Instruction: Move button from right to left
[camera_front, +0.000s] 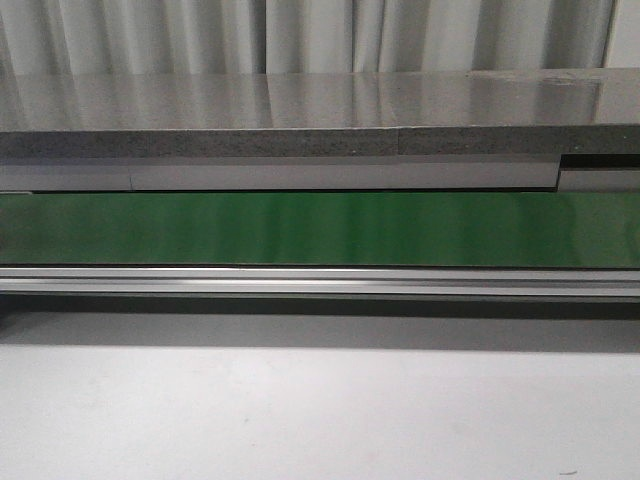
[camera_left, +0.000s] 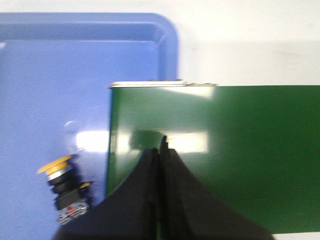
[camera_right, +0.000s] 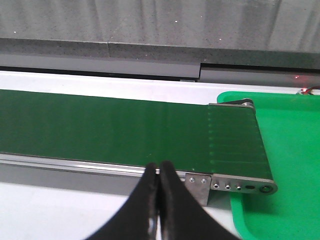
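Note:
The button (camera_left: 64, 187), with a yellow-orange cap and a black body, lies on its side in the blue tray (camera_left: 60, 80), seen only in the left wrist view. My left gripper (camera_left: 161, 145) is shut and empty, above the end of the green conveyor belt (camera_left: 225, 150), beside the button and apart from it. My right gripper (camera_right: 158, 167) is shut and empty, over the near rail of the belt (camera_right: 100, 130) close to its other end. Neither gripper shows in the front view, and the button is out of view there.
A green tray (camera_right: 285, 165) lies under the belt's end in the right wrist view. The belt (camera_front: 320, 228) runs across the front view between a metal rail (camera_front: 320, 282) and a grey stone ledge (camera_front: 300, 140). White tabletop (camera_front: 320, 420) lies in front.

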